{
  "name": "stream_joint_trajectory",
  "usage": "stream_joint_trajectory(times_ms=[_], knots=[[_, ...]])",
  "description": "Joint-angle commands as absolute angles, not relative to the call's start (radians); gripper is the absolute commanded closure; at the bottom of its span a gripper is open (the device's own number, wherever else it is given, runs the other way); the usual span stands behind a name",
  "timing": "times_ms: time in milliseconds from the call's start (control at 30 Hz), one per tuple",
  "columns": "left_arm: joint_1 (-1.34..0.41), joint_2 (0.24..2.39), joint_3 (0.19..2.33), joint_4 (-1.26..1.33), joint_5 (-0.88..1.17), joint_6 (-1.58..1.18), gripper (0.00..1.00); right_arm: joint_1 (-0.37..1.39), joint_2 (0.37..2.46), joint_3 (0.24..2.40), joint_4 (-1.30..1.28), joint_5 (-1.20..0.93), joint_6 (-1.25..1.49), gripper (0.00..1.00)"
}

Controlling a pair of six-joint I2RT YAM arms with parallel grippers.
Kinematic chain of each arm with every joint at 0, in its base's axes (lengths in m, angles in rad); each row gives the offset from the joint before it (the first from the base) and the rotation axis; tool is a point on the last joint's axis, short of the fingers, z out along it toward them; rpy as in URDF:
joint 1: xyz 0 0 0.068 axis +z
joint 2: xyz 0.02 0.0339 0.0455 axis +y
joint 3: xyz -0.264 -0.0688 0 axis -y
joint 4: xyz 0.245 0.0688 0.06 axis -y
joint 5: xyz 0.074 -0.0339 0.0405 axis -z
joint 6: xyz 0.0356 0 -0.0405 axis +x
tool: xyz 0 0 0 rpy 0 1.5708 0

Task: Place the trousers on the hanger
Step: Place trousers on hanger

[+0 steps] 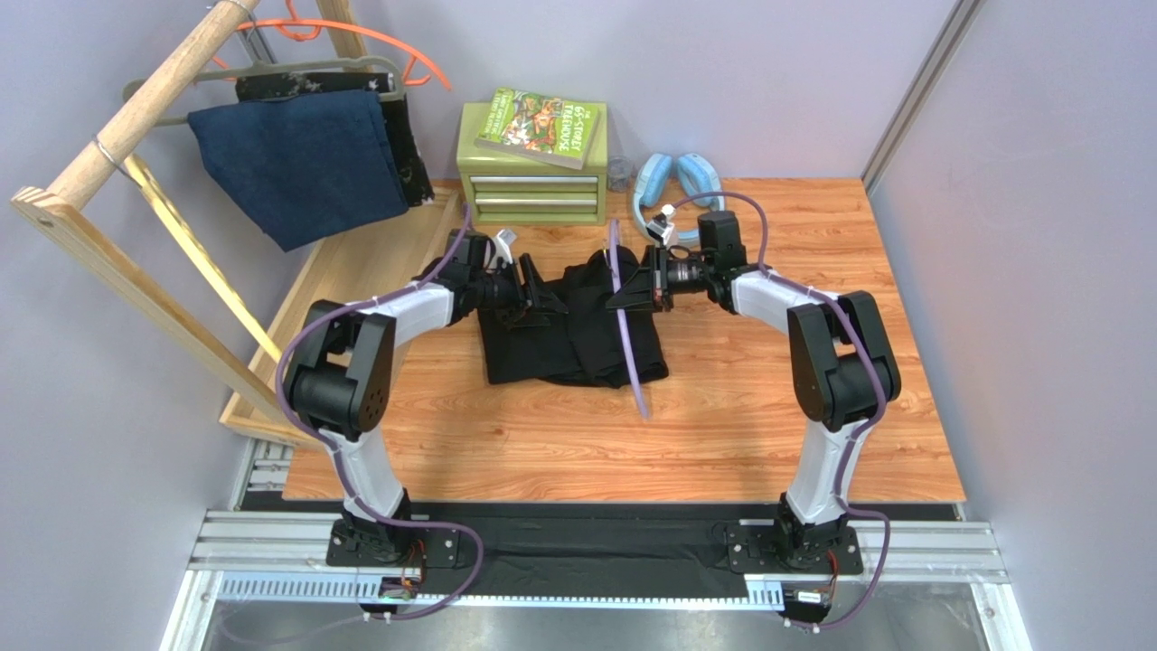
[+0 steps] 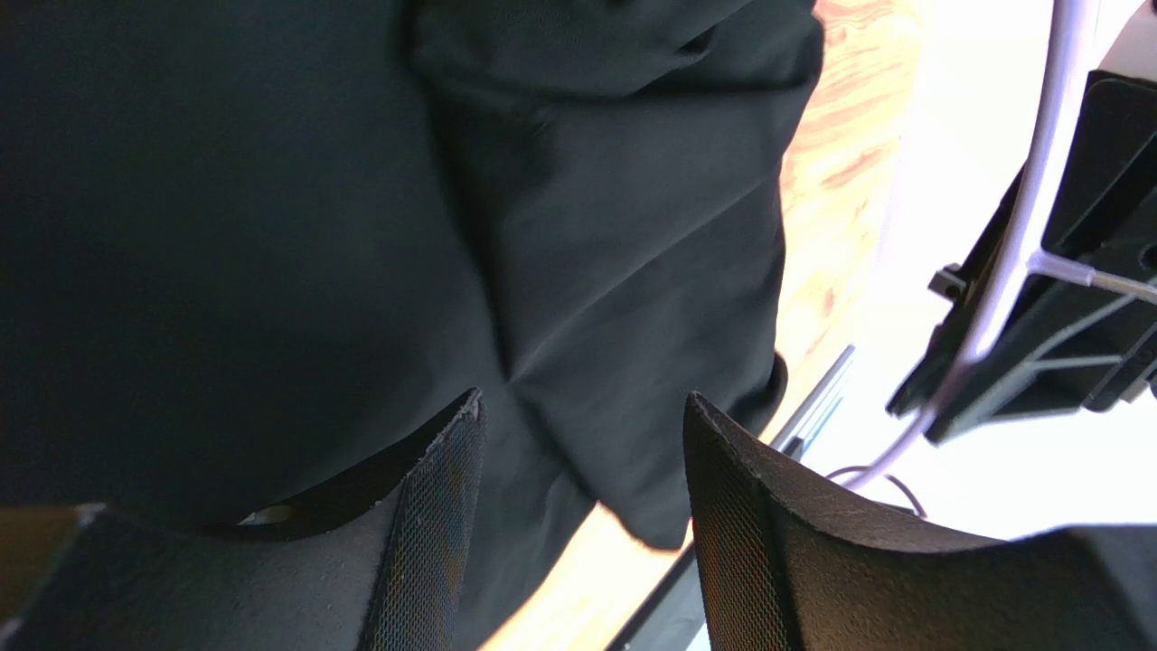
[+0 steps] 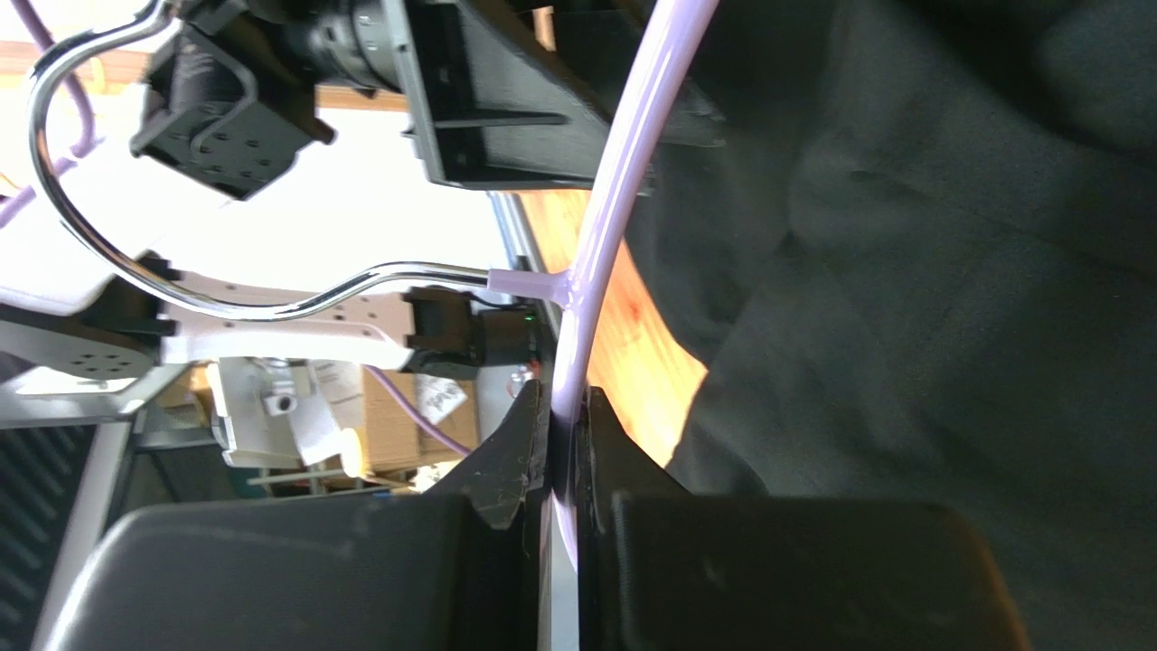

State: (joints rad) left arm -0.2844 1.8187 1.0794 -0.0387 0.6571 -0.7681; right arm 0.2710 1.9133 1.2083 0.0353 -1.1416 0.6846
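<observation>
The black trousers (image 1: 564, 332) lie bunched on the wooden table between my two arms. They fill most of the left wrist view (image 2: 272, 204). My left gripper (image 1: 533, 290) is over their back left part, open (image 2: 584, 421), with the cloth beyond the fingers and nothing between them. My right gripper (image 1: 649, 281) is shut (image 3: 568, 421) on the thin lavender hanger (image 1: 629, 332), pinching its arm (image 3: 611, 204). The hanger stands on edge over the right side of the trousers (image 3: 924, 339), its hook pointing away from them. The hanger also shows in the left wrist view (image 2: 1019, 231).
A green toolbox (image 1: 530, 183) with a book on top stands at the back. Blue headphones (image 1: 675, 179) lie to its right. A wooden rack (image 1: 136, 122) on the left carries a navy garment (image 1: 306, 156) and an orange hanger (image 1: 367, 34).
</observation>
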Motion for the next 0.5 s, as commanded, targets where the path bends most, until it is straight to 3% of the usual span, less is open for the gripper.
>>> stream_joint_trajectory(times_ms=[0,467], knots=[[-0.305,1.856,1.153,0.041,0.684,-0.733,0.38,0.268,1.919,1.209,0.198,-1.200,0.784,1.00],[-0.342,1.977,1.175,0.076,0.621,-0.761,0.31,0.268,1.986,1.210,0.230,-1.195,0.812,1.00]])
